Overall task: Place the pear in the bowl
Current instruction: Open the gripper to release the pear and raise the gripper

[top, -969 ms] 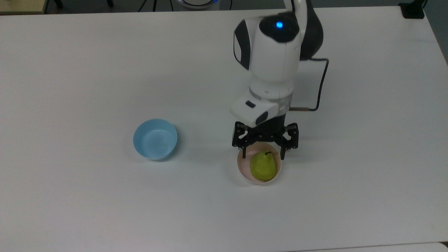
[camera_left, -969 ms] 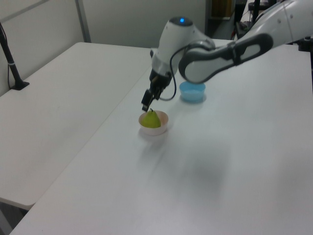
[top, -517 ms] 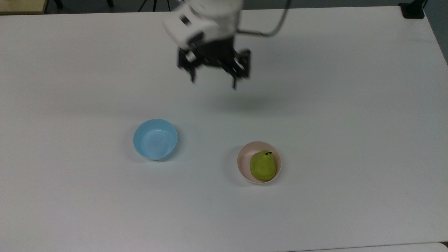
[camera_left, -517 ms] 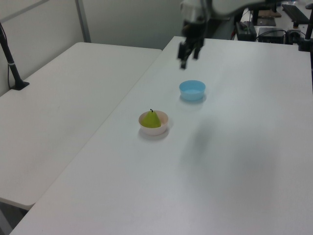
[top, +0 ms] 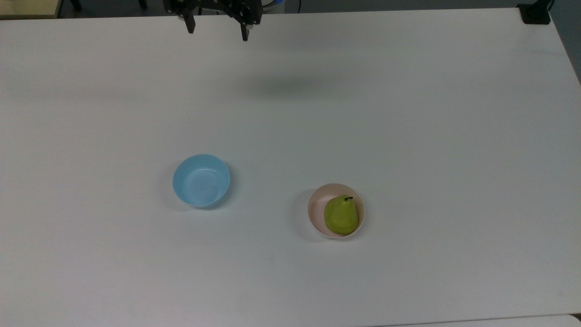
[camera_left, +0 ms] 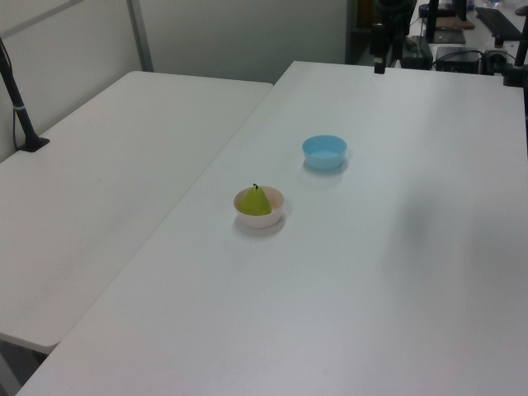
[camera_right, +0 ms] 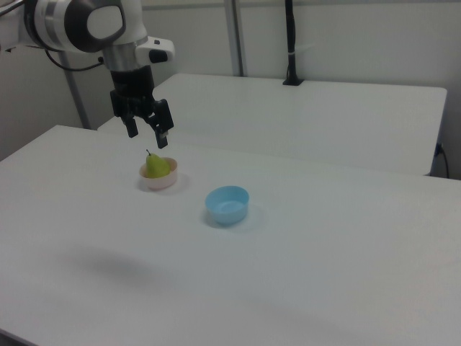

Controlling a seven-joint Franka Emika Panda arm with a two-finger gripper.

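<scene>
- I see the pear sitting upright in the pink bowl, stem up, so the placing looks done.
- My gripper hangs spread wide and empty, well apart from the bowl, toward the top view's upper left.

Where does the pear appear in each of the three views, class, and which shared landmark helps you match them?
Top view: the pear sits right of centre, lower half, inside the pink bowl.
Left view: the pear sits just left of centre, in the pink bowl.
Right view: the pear sits left of centre, in the pink bowl.
Shared landmark: the blue bowl, empty on the table nearby.
</scene>
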